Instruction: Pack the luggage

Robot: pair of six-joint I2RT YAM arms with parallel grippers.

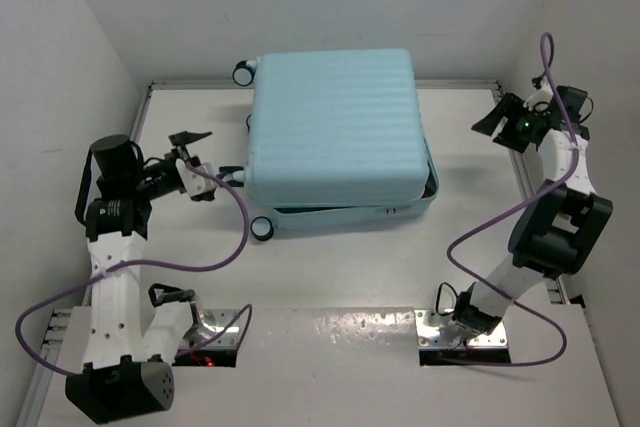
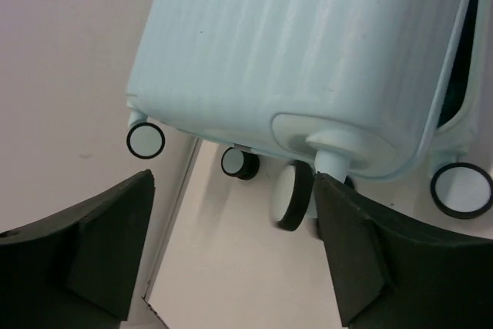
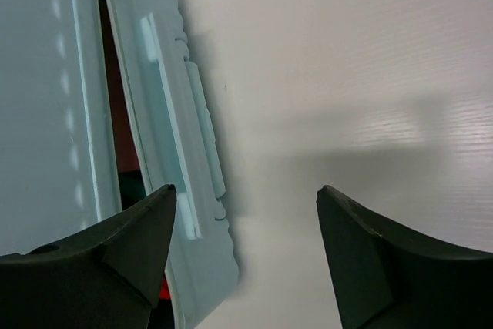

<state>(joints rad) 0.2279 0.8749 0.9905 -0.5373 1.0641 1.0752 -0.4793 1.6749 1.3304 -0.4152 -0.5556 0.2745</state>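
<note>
The luggage (image 1: 335, 127) lies flat on the tabletop (image 1: 330, 277), lid lowered but gaping along its right edge, so final closing seems left, with left tool (image 2: 233, 182) and right tool (image 3: 246, 194) spread, empty, flanking it.

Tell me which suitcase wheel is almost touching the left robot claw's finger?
The slanted wheel right beside one finger of the left gripper, below the pale blue suitcase corner. The other three wheels sit clear of both fingers.

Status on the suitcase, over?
Left pincer open, at the wheels. Right pincer open, empty. Suitcase lid down, slightly ajar. No obstruction seen.
</note>
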